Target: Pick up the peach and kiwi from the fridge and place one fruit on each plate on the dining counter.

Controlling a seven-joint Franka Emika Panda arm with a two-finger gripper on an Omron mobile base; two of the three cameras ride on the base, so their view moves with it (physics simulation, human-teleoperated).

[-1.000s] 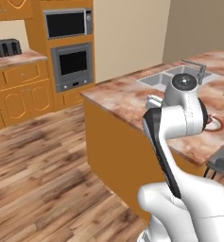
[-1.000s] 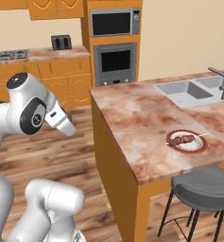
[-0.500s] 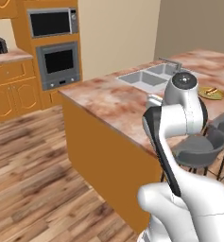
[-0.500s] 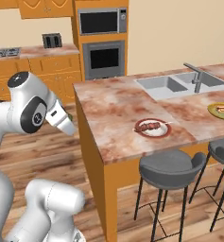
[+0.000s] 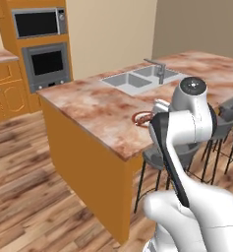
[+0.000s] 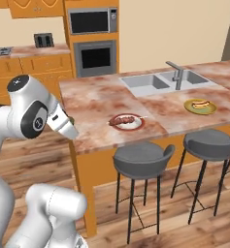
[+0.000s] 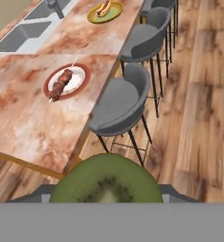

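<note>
In the hand view the kiwi [image 7: 107, 182] shows its green cut-like face at the bottom, with my gripper [image 7: 106, 196] shut on it. It hangs above the floor beside the dining counter [image 7: 19, 123]. On the counter the red-rimmed plate [image 7: 66, 80] carries a meat skewer, and the yellowish plate [image 7: 105, 12] farther along carries a hot dog. Both plates also appear from the right base: the red-rimmed plate [image 6: 127, 121] and the yellowish plate [image 6: 200, 105]. My hand [image 6: 63, 125] hovers at the counter's near corner. The peach and the fridge are out of view.
Grey bar stools [image 6: 140, 157] line the counter's near side, the closest stool [image 7: 118, 101] just beyond the kiwi. An inset sink [image 6: 155, 82] with a tap lies behind the plates. Wall ovens [image 5: 46, 61] and orange cabinets stand at the back across wooden floor.
The whole scene has shifted: the base has driven and turned, bringing the dining counter, both plates and the stools more central. The gripper stays shut on the kiwi.
</note>
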